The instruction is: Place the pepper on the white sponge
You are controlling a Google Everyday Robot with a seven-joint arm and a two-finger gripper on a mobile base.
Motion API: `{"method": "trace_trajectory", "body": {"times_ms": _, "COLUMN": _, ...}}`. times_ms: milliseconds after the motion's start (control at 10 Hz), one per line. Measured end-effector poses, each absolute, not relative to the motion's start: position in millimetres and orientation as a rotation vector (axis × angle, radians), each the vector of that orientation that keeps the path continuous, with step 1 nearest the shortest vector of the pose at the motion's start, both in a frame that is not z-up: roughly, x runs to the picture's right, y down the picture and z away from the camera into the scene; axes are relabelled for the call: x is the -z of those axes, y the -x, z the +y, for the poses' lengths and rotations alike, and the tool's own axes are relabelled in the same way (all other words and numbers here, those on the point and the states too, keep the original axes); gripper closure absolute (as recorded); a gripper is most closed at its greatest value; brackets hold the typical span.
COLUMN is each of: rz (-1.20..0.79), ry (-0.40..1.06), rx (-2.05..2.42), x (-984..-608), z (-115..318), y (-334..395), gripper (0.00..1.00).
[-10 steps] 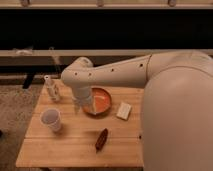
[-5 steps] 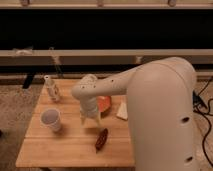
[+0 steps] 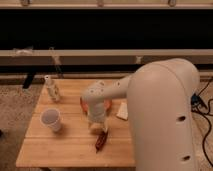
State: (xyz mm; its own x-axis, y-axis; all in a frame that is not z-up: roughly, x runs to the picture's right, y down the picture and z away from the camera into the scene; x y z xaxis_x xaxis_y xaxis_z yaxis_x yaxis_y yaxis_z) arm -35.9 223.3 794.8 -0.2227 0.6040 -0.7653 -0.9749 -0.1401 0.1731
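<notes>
My pincer (image 3: 100, 128) is right over the pepper (image 3: 101, 142); it's part open. Orange bowl (image 3: 108, 104) behind it, w/ white sponge (image 3: 122, 111) just right.

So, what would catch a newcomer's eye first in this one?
The big white arm fills the right side and reaches across the wooden table, its end effector hanging just over the dark pepper near the front edge. The white sponge lies behind and right of it, by the half-hidden orange bowl; a white cup stands at the left.
</notes>
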Motion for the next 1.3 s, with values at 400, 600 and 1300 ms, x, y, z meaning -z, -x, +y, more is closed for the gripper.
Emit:
{"method": "trace_trajectory", "body": {"times_ms": 400, "rz": 0.852, "ry": 0.681, "rx": -1.707, "x": -783.5, "z": 235.1, "y": 14.0, "gripper": 0.35}}
{"method": "trace_trajectory", "body": {"times_ms": 600, "rz": 0.867, "ry": 0.727, "rx": -1.710, "x": -783.7, "z": 242.4, "y": 12.8, "gripper": 0.35}}
{"method": "trace_trajectory", "body": {"times_ms": 1300, "rz": 0.937, "ry": 0.853, "rx": -1.672, "x": -794.1, "z": 264.6, "y": 16.1, "gripper": 0.74}}
